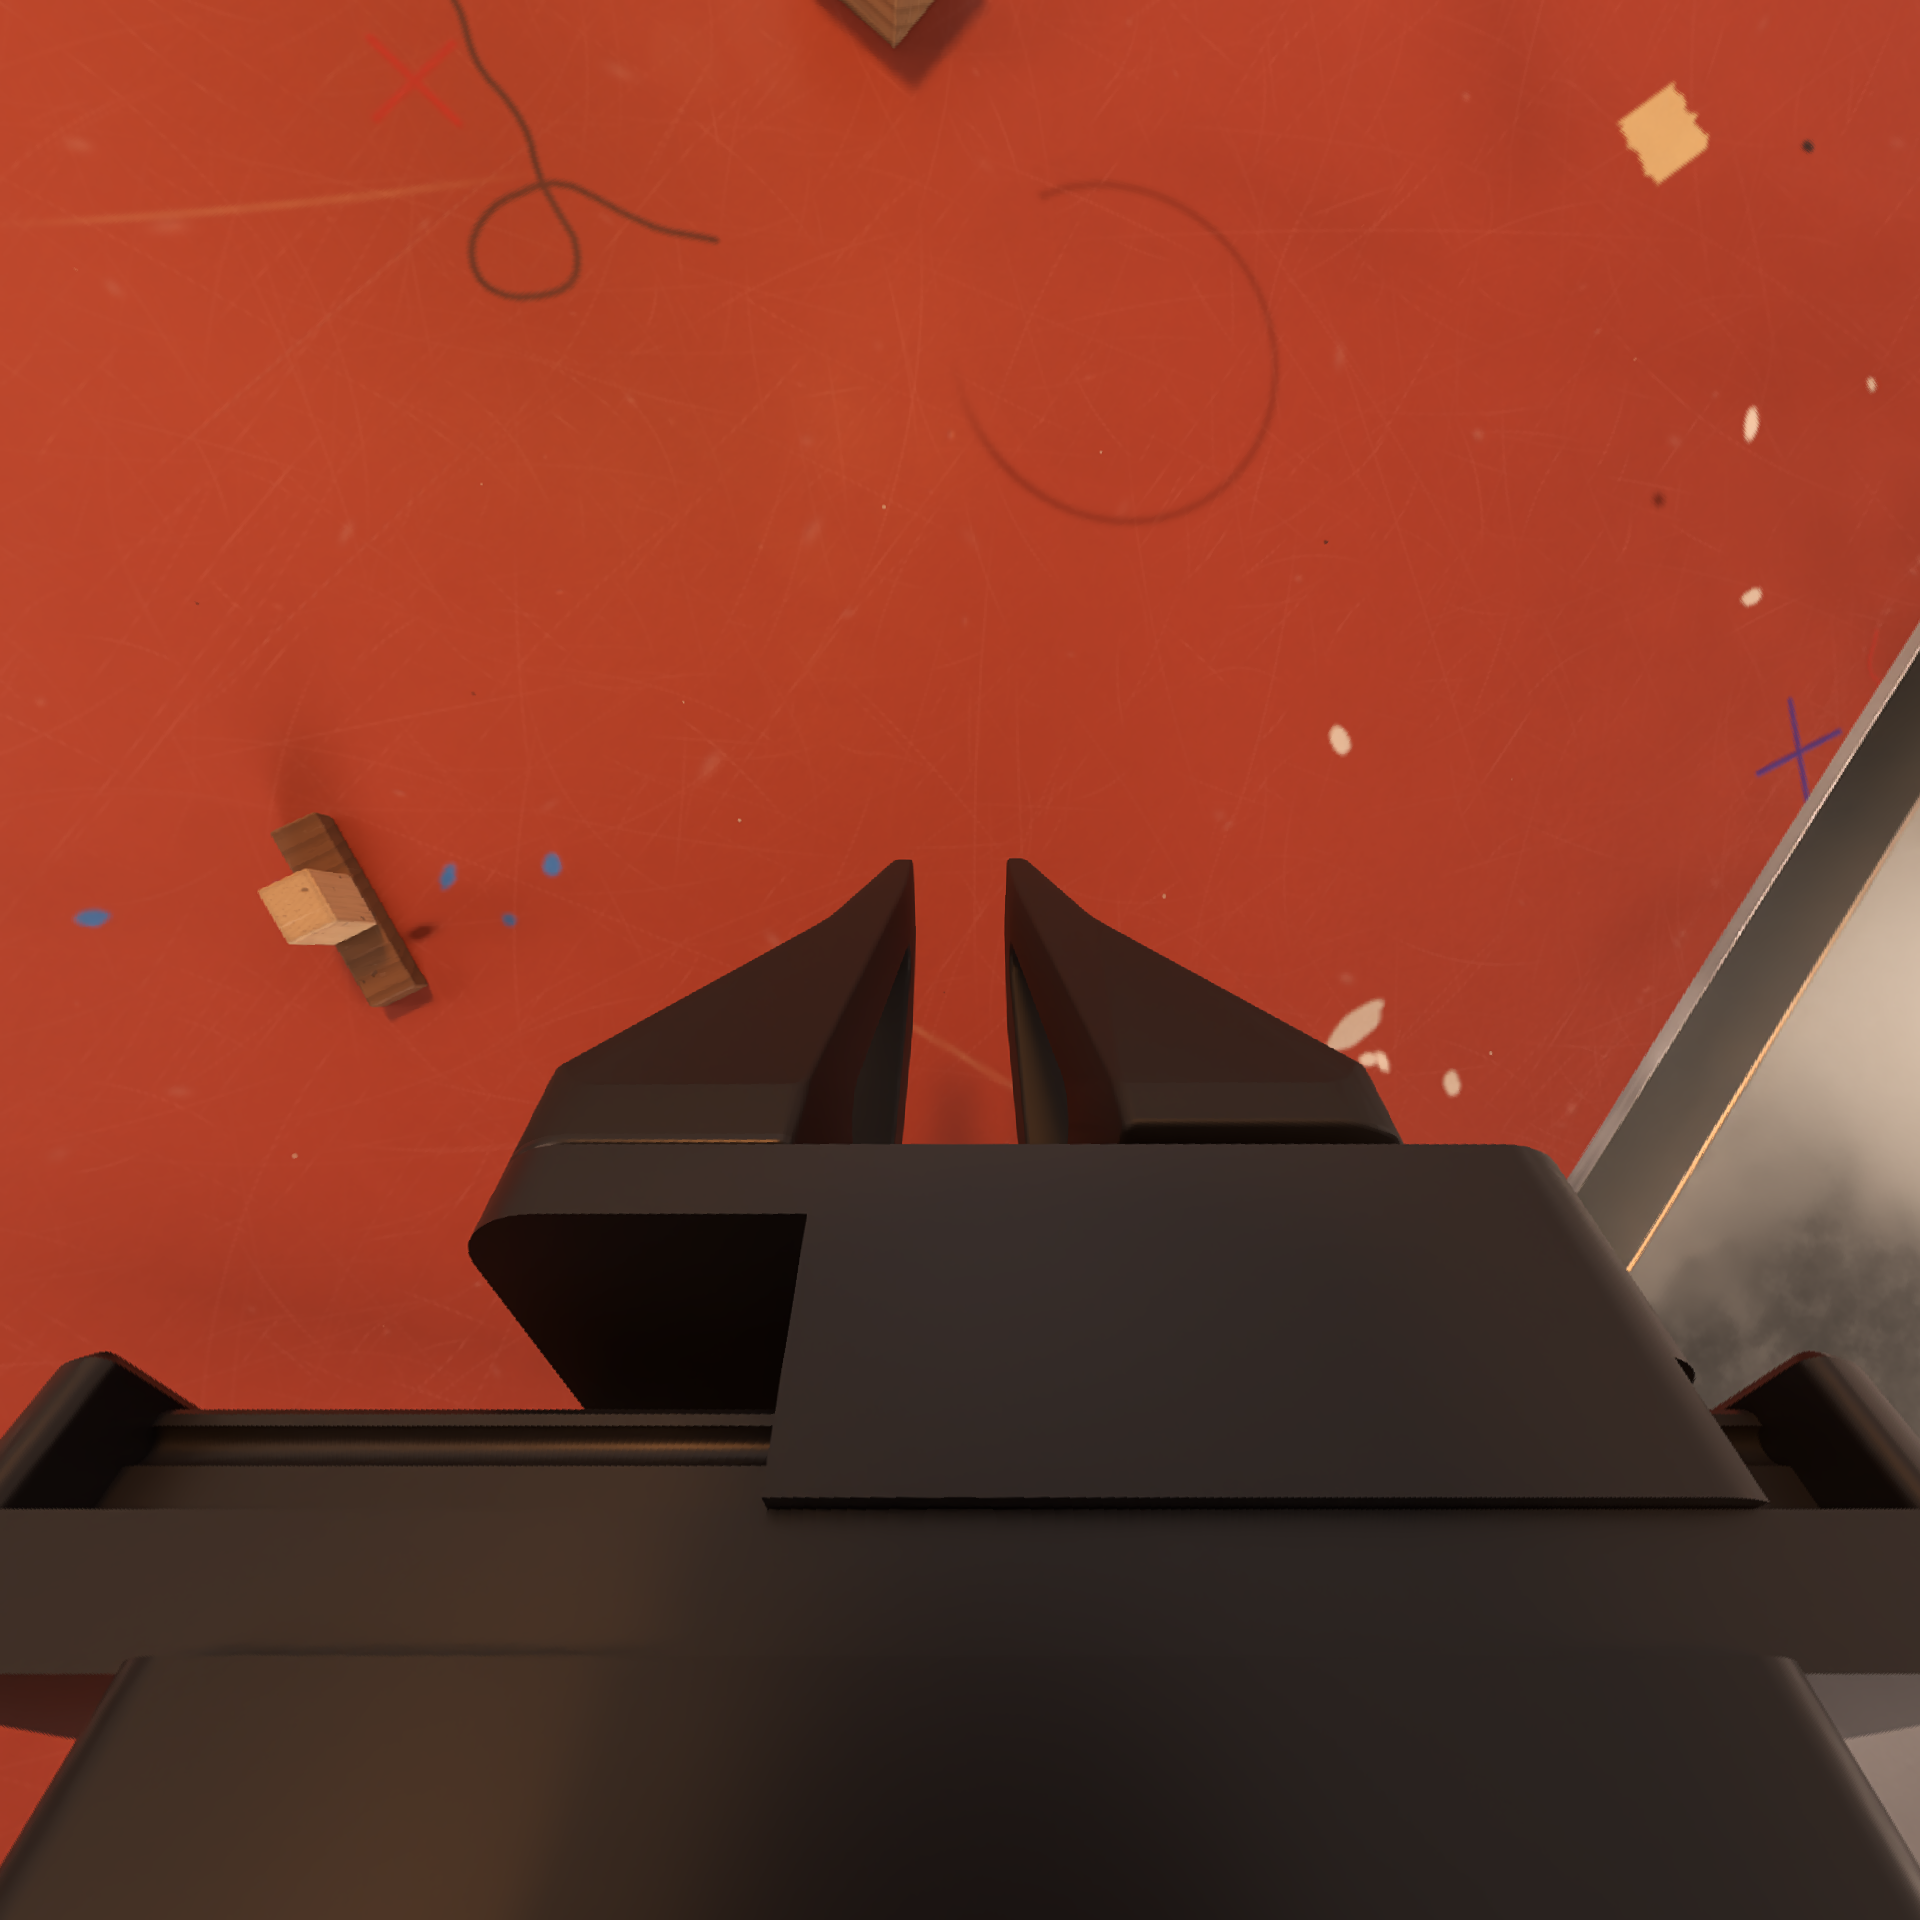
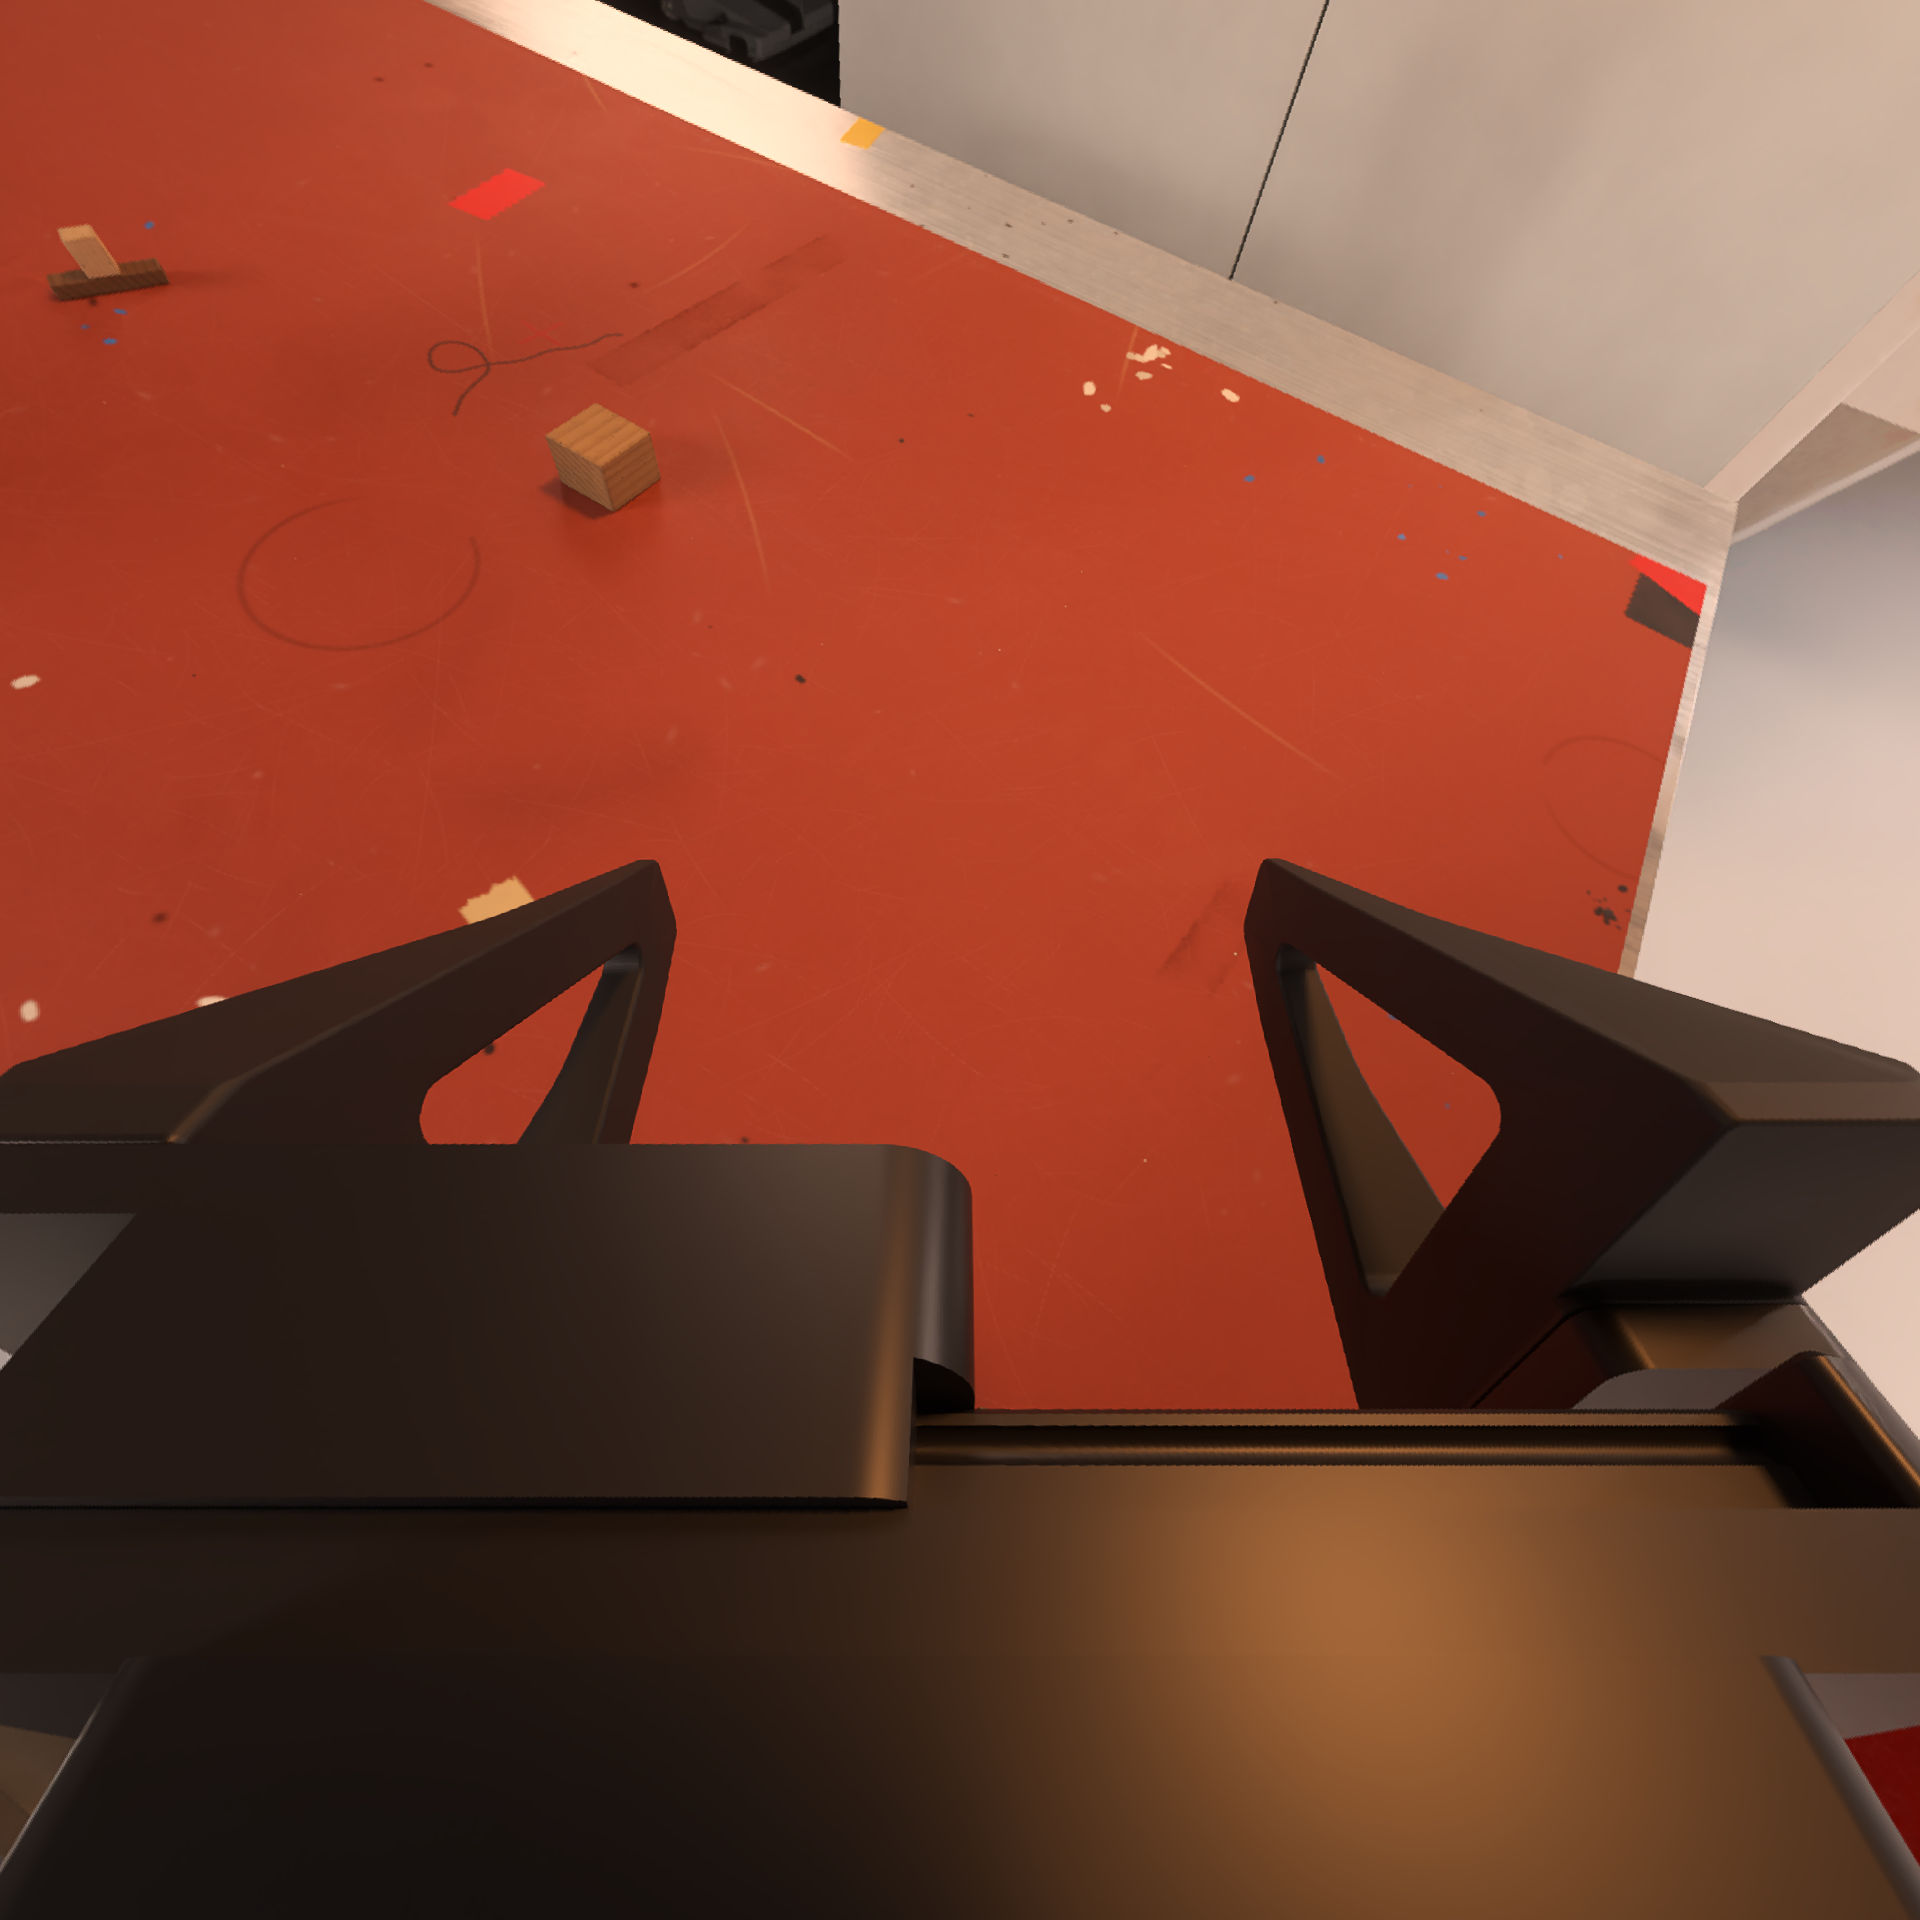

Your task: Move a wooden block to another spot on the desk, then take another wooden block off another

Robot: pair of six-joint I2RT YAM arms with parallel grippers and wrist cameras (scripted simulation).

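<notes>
Left tool (image 1: 959, 868) narrow, empty, above red bench (image 1: 1039, 644). Pale small wooden block (image 1: 315, 906) atop dark flat wooden block (image 1: 353, 914), well left of it. Right tool (image 2: 956, 883) wide, empty; light-brown wooden cube (image 2: 603, 457) well beyond.

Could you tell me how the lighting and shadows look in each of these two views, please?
Left wrist view: even light, a soft shadow beside the stacked blocks. Right wrist view: a warm glow on the end effector body, the cube casts a short shadow, the desk's edge trim is bright.
</notes>
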